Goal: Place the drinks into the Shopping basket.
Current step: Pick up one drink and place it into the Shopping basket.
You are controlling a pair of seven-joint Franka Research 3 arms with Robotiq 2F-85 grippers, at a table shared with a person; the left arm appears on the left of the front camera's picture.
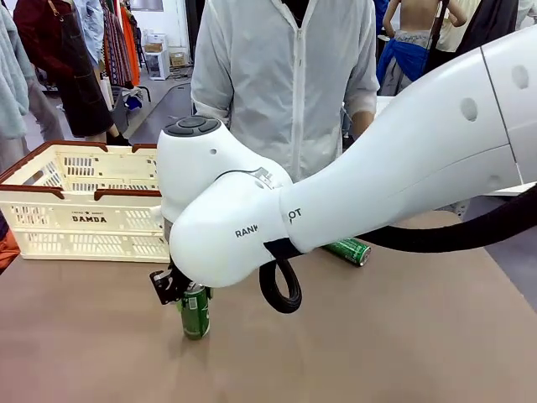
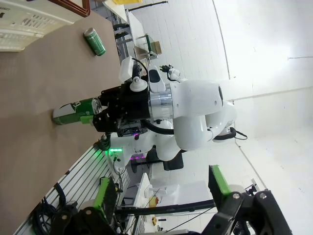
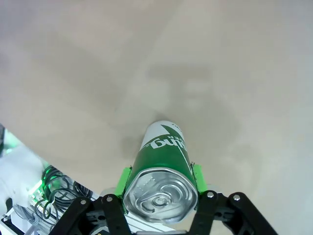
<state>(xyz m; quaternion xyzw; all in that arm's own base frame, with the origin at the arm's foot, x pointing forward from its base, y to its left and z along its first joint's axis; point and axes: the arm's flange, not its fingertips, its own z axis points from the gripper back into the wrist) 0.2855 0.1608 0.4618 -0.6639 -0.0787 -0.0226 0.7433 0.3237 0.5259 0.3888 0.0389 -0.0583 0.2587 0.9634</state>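
A green drink can stands upright with its base at the brown table, left of centre. My right gripper is shut on its upper part. The right wrist view looks down on the can's silver top, with a green pad pressed on each side. From the left wrist view, that can shows in the right gripper. A second green can lies on its side farther right. The Shopping basket, cream with a brown rim, sits at the table's far left. My left gripper is open, with nothing between its fingers.
A person in a white jacket stands at the far side of the table, behind my right arm. A black cable loop hangs below the arm's wrist. Bare brown tabletop spreads across the near right.
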